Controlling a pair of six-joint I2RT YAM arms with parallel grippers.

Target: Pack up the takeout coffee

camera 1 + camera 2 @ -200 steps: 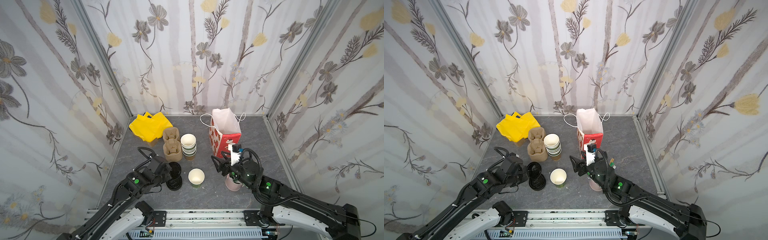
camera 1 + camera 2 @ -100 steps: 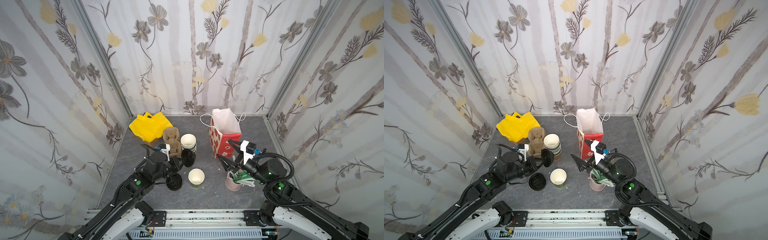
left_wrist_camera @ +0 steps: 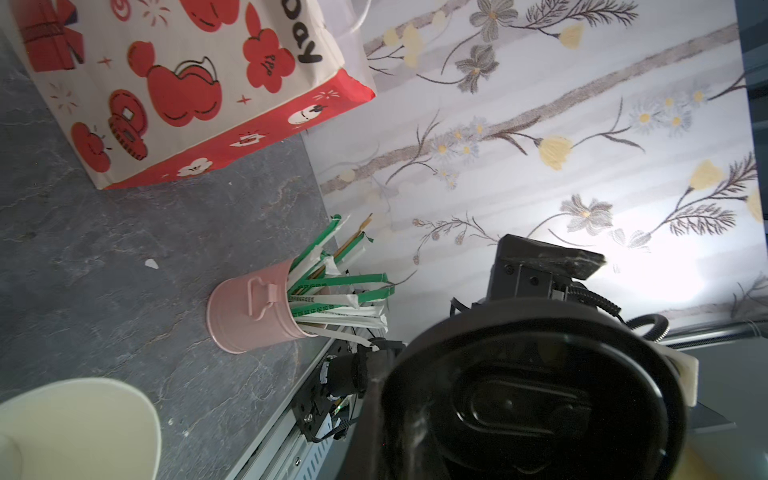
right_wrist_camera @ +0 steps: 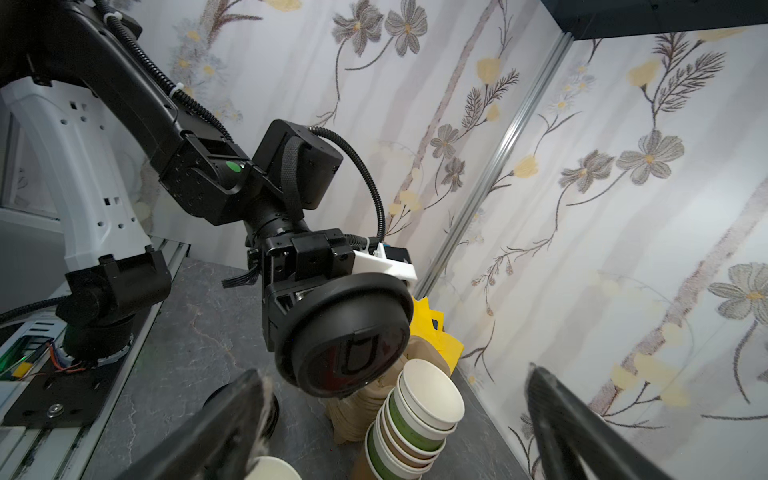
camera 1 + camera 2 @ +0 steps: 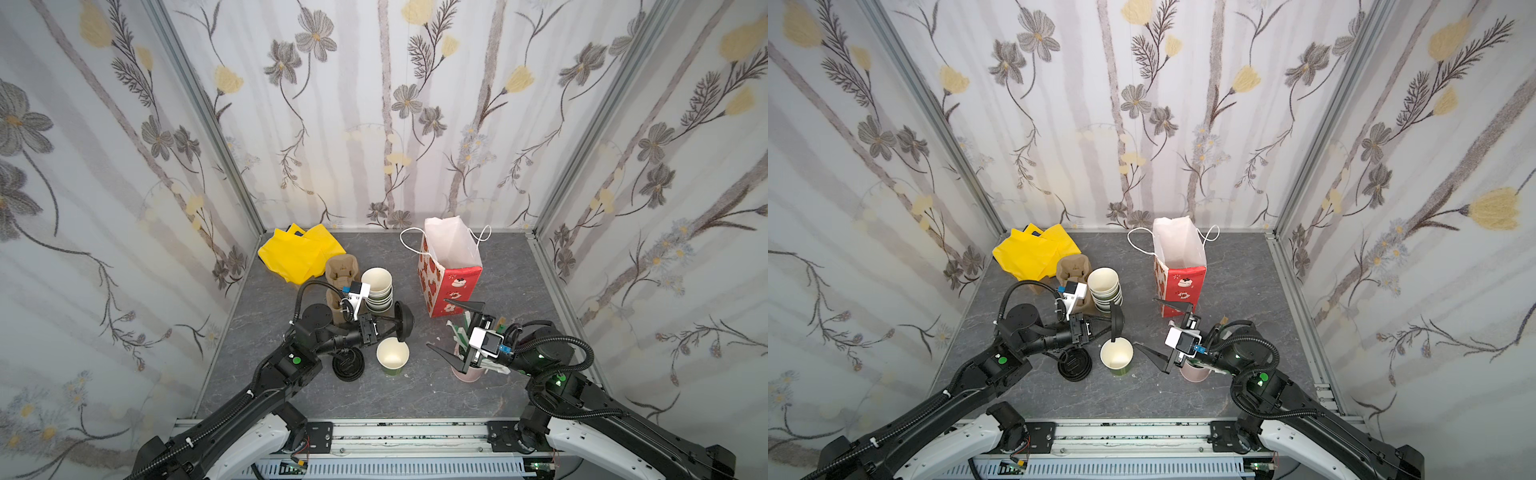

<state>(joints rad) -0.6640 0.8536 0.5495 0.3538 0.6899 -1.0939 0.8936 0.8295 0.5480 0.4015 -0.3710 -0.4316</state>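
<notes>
Now the left gripper (image 5: 397, 327) pinches a black lid (image 5: 405, 322) tight.
The lid tips on its edge just over the green cup (image 5: 392, 356), which stands open on the table (image 5: 436, 399) beside a pile of lids (image 5: 348, 368). The right gripper (image 5: 436, 322) is spread wide and empty, near the pink bucket (image 5: 469, 374).

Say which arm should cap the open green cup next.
Right. The left hand is shut on a black sip lid, held on edge right by the open green cup. The right hand is open and empty beside the cup, ready to take the lid from the left hand.
</notes>
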